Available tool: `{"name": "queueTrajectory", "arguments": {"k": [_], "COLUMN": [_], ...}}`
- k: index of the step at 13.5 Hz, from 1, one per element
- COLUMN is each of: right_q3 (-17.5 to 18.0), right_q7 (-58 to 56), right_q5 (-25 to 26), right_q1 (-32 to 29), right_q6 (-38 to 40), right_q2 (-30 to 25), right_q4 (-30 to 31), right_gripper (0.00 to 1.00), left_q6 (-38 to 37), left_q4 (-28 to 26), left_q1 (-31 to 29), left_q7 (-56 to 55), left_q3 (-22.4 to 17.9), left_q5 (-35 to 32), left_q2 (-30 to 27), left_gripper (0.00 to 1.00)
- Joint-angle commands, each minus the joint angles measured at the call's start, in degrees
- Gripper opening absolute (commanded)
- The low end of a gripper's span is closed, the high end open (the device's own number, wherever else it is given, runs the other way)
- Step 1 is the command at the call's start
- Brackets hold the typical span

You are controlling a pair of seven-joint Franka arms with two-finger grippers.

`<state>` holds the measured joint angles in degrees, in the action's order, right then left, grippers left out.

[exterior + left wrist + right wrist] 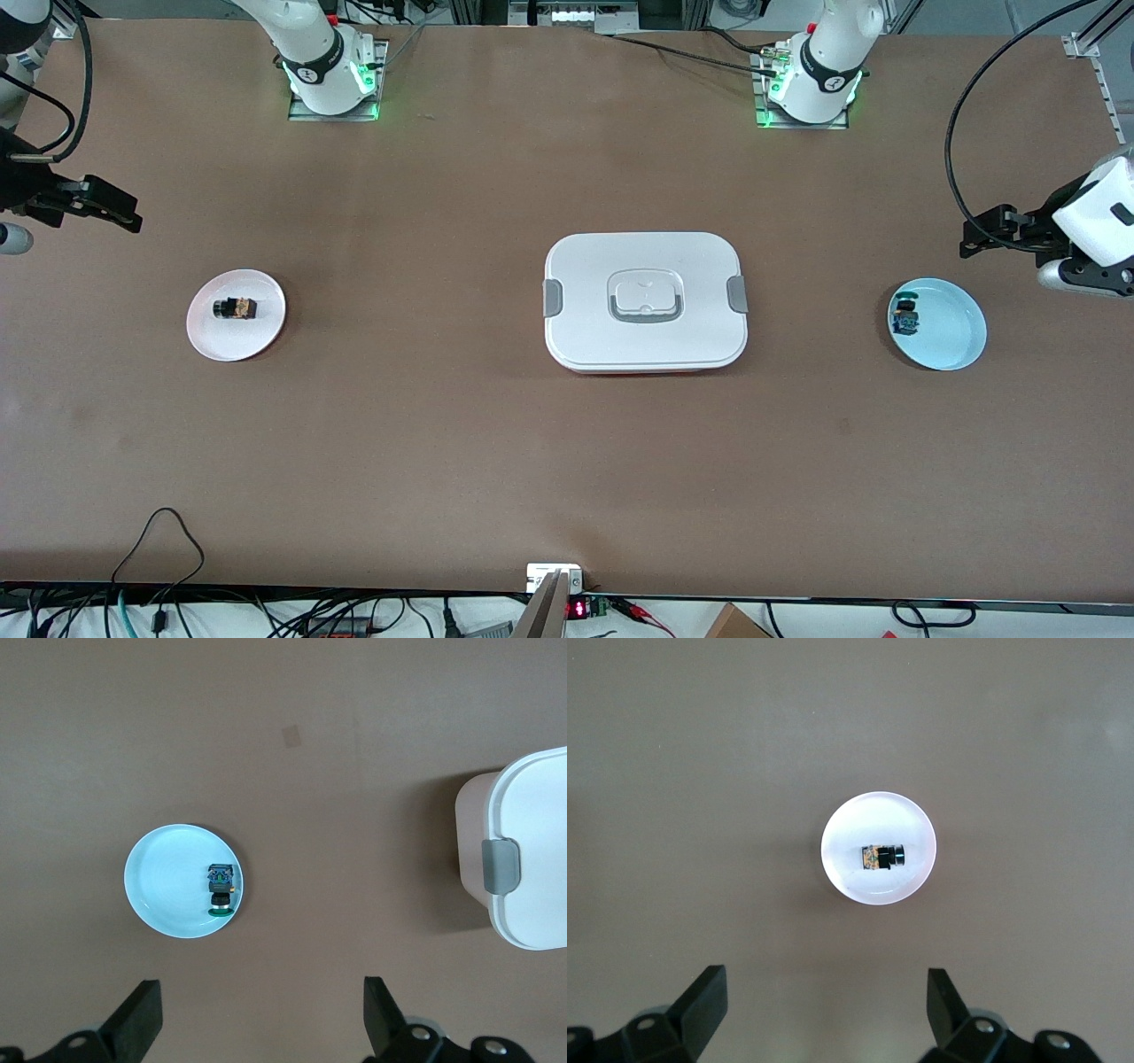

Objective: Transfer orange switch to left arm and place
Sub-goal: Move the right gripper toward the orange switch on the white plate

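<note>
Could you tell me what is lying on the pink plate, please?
The orange switch lies on its side near the middle of the pink plate, nothing else with it. The part of the plate under the switch is covered.

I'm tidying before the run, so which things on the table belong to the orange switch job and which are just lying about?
Job:
- orange switch on pink plate
- white box mid-table
- left pincer, right pincer, both open, up high

Lying about:
- blue switch on blue plate
</note>
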<state>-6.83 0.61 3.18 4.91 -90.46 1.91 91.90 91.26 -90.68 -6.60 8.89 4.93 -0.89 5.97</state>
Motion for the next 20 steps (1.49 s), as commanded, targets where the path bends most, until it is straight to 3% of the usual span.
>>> {"name": "queueTrajectory", "arguments": {"k": [1,20], "right_q3": [0.0,-0.3], "right_q7": [0.5,0.6], "right_q5": [-0.1,0.4], "right_q1": [0.3,0.6], "right_q6": [1.8,-0.6], "right_q2": [-0.2,7.8], "right_q4": [-0.6,-0.6], "right_gripper": [1.00,1.00], "left_q6": [-1.4,-1.6], "left_q4": [2.2,2.2], "left_q1": [0.2,0.1], "left_q7": [-0.5,-0.5], "left_q3": [-0.1,0.0], "left_q5": [0.4,-1.0], "left_q2": [1.0,0.8], "left_gripper": [1.00,1.00]}}
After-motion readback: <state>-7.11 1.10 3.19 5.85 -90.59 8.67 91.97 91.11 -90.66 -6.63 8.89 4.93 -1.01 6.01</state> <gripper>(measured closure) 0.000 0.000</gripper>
